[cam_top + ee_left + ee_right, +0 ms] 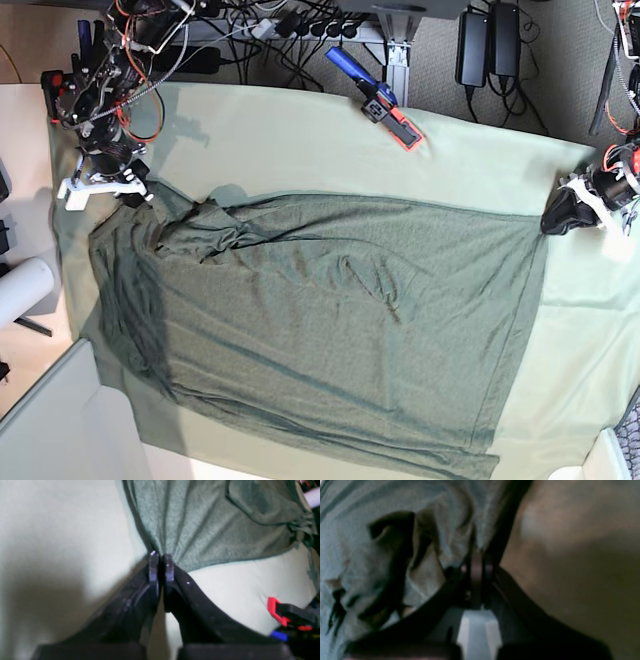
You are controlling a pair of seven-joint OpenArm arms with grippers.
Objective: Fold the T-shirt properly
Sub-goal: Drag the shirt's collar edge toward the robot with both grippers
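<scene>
Black jaws of the left gripper (161, 565) fill the bottom of the left wrist view. They are pressed together on a corner of the shirt (207, 525), and tight pleats fan out from the pinch. From this gripper the shirt lies ahead and to the right over the pale cloth (62, 542). A red clamp (276, 608) sits on the cloth edge, well to the right of the gripper and apart from the shirt hem.

Next, the right wrist view is dark and blurred. The right gripper (477, 562) is closed too, and the fabric (395, 542) bunches up against its jaws, so I judge that it holds the shirt. From this gripper the shirt lies ahead and to the left; on the other side I see only bare cloth (570, 555).

Last, the base view gives what the wrist views cannot: the whole shirt (330, 310). It lies flat on the cloth (280, 130), with its long axis across the picture. The right gripper (135, 190) is at the upper left corner of the shirt, where the fabric is crumpled. The left gripper (560, 215) is at the upper right corner. Both hold the far edge, each nearest to its own corner, and the body of the shirt lies toward the near edge of the cloth. The fold probably needs both corners to be carried that way together. This view also shows the black jaws of the left gripper at the pinch; the wrist views show the pinch from closer up.
</scene>
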